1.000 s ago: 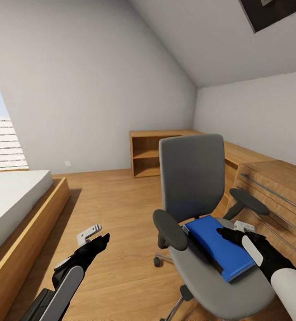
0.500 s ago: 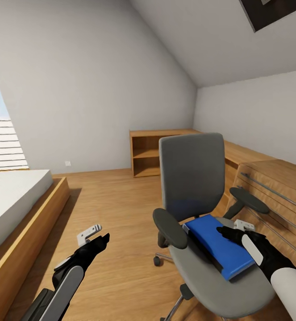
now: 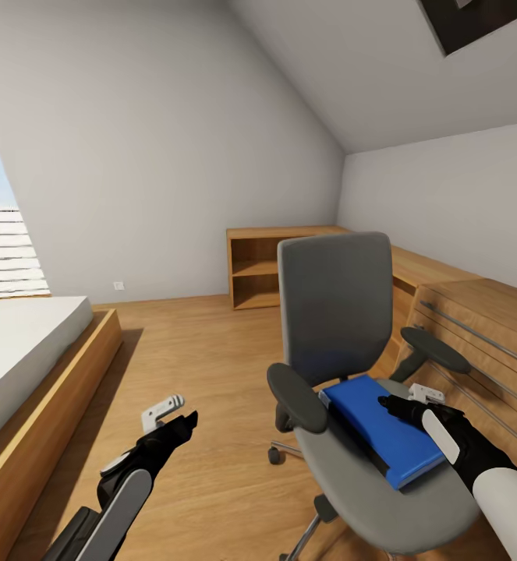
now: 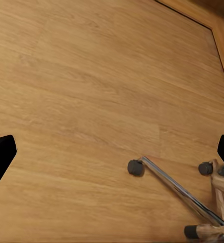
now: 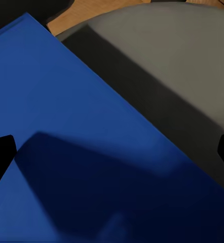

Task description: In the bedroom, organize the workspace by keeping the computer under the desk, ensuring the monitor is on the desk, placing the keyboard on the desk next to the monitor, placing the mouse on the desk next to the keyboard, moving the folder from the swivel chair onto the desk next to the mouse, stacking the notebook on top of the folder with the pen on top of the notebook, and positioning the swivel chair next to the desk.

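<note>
Blue folder [image 3: 383, 433] flat on swivel chair [image 3: 344, 327] seat, no readable writing. Right gripper [image 3: 402, 405] above folder, fingers spread wide. Left gripper [image 3: 176, 421] over wood floor [image 4: 91, 101], fingers spread; its wrist view reveals chrome chair base [image 4: 183, 192], castors.

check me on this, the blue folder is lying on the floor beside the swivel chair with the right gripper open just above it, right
Not quite. The folder lies on the seat of the swivel chair, not on the floor, as the head view shows. The rest holds: the right gripper is open just above it.
</note>
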Available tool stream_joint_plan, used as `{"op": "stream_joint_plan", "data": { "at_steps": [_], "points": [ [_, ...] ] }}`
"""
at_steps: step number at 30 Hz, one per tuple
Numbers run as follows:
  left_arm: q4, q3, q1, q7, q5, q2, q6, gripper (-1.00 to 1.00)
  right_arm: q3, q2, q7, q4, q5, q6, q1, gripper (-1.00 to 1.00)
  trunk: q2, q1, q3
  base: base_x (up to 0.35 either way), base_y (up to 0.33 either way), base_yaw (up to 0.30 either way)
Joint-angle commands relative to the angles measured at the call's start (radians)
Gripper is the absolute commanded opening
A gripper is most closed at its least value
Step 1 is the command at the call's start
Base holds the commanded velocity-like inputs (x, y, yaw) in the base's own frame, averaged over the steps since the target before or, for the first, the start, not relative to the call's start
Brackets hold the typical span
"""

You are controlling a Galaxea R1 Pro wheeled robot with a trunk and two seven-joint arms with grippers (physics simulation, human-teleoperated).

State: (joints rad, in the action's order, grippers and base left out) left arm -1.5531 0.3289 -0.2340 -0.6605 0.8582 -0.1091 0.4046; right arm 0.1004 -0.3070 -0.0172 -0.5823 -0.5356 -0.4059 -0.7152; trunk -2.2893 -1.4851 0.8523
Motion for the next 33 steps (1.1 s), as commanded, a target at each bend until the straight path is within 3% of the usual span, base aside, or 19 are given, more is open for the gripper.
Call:
{"op": "stream_joint_plan", "data": {
  "at_steps": [1,33],
  "points": [
    [-0.001,0.003,-0.001,-0.008,0.006,-0.001,0.001,1.00,0.007,-0.001,-0.003,0.012,-0.003,-0.004,0.000,1.00,0.000,0.000,0.001,-0.121,0.000,0.000],
    [0.000,0.011,-0.001,-0.007,0.008,-0.001,0.003,1.00,0.007,-0.001,-0.003,0.012,-0.003,-0.004,0.000,1.00,0.007,0.004,-0.002,-0.093,0.000,0.000]
  ]
}}
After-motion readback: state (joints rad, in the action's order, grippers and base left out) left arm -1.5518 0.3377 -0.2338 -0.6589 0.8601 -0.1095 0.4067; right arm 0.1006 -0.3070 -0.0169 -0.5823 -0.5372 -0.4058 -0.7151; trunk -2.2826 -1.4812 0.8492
